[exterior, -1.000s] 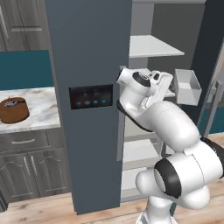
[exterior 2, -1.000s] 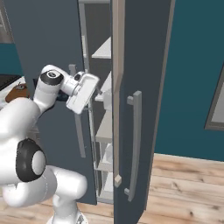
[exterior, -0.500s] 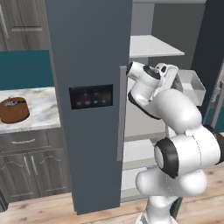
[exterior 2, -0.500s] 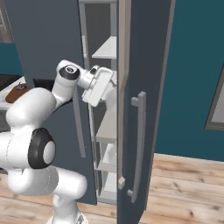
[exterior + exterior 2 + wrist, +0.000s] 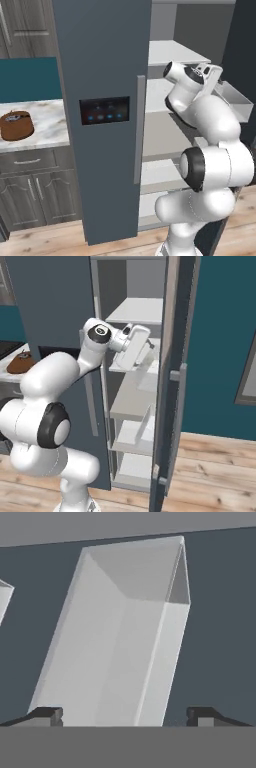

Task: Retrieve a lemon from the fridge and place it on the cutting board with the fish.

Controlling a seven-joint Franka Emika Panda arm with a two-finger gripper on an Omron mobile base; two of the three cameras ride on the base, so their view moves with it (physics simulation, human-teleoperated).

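Note:
The fridge (image 5: pixel 102 60) stands with its left door shut and its right door (image 5: pixel 175 381) swung wide. My gripper (image 5: pixel 124 716) reaches into the opening at upper-shelf height, open, fingertips (image 5: pixel 47 714) far apart with nothing between them. It faces a pale grey door bin (image 5: pixel 120 642) on the dark inner face of the right door. From the base views the hand (image 5: pixel 210 75) (image 5: pixel 136 348) hangs in front of the shelves. The cutting board (image 5: pixel 15 126) lies on the marble counter to the left with the fish (image 5: pixel 14 118) on it. The lemon is hidden.
Pale grey shelves (image 5: pixel 135 311) fill the fridge interior. The open door's handle (image 5: pixel 179 373) juts out on the right. Grey wood-grain cabinets (image 5: pixel 35 190) sit under the marble counter (image 5: pixel 47 120). Wooden floor (image 5: pixel 220 471) lies to the right.
The hand has swung right and deeper into the fridge opening, toward the right door. That door stands wider open than a second ago. The jaws have stayed open.

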